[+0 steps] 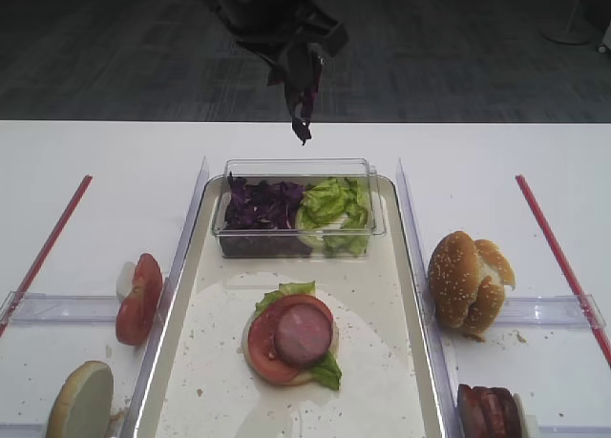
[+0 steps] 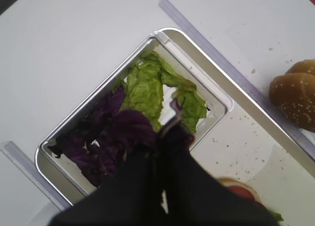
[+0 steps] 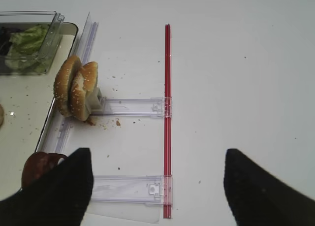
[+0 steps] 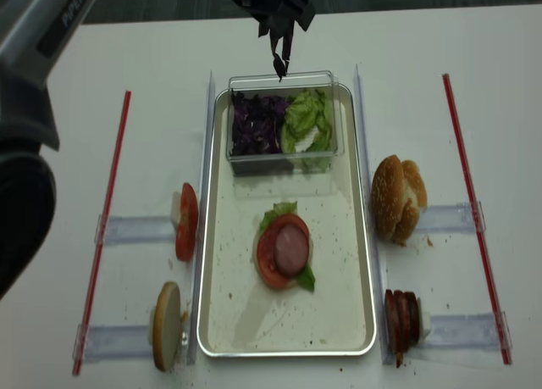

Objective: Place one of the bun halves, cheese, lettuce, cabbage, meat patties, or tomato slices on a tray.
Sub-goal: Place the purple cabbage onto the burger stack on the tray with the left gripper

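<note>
Carrying the cabbage (image 1: pixel 304 99) well means the left tool (image 1: pixel 298 61), clamped on that dangling purple shred above the tub (image 1: pixel 298 230), lowers onto the stack (image 1: pixel 291 340) on the tray (image 1: pixel 401 266) before releasing.

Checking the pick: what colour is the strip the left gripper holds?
Dark purple cabbage, clearest in exterior high.

You can read one marking only: dark letters spelling "PIPER" run along the grey robot arm (image 4: pixel 51 20) at the top left of the realsense view. Nothing else carries legible text.
</note>
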{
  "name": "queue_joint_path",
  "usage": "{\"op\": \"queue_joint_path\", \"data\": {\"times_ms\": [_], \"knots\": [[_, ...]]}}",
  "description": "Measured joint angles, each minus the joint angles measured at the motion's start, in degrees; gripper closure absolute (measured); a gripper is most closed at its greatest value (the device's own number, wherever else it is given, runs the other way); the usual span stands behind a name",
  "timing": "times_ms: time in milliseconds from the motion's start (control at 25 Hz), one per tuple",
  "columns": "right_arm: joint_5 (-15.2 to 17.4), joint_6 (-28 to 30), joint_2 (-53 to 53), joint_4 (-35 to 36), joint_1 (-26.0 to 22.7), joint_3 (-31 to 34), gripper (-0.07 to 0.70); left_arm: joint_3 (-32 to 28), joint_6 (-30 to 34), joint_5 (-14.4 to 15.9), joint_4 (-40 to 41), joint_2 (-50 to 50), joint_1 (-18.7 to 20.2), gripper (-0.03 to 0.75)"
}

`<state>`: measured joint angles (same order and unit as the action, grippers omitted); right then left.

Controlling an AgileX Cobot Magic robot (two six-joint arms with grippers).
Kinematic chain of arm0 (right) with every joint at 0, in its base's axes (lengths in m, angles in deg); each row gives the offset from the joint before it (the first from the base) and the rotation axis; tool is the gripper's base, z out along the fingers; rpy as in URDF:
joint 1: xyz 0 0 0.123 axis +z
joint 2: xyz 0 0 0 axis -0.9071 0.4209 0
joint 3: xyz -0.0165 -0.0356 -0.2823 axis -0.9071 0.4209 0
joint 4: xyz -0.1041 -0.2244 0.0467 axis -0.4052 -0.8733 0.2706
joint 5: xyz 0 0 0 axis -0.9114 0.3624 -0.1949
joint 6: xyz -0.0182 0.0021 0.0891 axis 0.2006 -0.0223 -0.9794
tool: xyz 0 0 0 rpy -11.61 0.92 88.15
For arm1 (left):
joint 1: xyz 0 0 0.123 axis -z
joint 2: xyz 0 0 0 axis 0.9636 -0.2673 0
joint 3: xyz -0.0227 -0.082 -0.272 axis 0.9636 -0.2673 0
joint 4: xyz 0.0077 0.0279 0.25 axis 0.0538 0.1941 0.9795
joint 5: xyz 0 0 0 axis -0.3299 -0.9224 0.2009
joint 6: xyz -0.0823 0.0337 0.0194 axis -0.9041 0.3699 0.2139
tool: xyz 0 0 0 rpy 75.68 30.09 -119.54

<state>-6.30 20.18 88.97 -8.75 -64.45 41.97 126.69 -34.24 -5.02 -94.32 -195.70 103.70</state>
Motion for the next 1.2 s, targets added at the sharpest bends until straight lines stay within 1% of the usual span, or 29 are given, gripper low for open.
{"op": "queue_joint_path", "data": {"times_ms": [80,200,400,600,800,1200], "knots": [[0.0,0.0,0.0,0.0,0.0,0.0,0.061,-0.3,0.0,0.0,0.2,0.9,0.6,0.697],[0.0,0.0,0.0,0.0,0.0,0.0,0.061,-2.3,0.0,0.0,0.7,2.4,1.5,0.696],[0.0,0.0,0.0,0.0,0.0,0.0,0.061,-8.6,0.0,0.0,0.8,6.1,2.8,0.697],[0.0,0.0,0.0,0.0,0.0,0.0,0.061,-14.3,0.0,0.0,0.8,11.1,5.1,0.697],[0.0,0.0,0.0,0.0,0.0,0.0,0.061,-19.5,-0.1,0.0,0.8,15.3,8.5,0.697],[0.0,0.0,0.0,0.0,0.0,0.0,0.061,-27.6,-2.6,0.0,-0.3,21.5,14.6,0.697]]}}
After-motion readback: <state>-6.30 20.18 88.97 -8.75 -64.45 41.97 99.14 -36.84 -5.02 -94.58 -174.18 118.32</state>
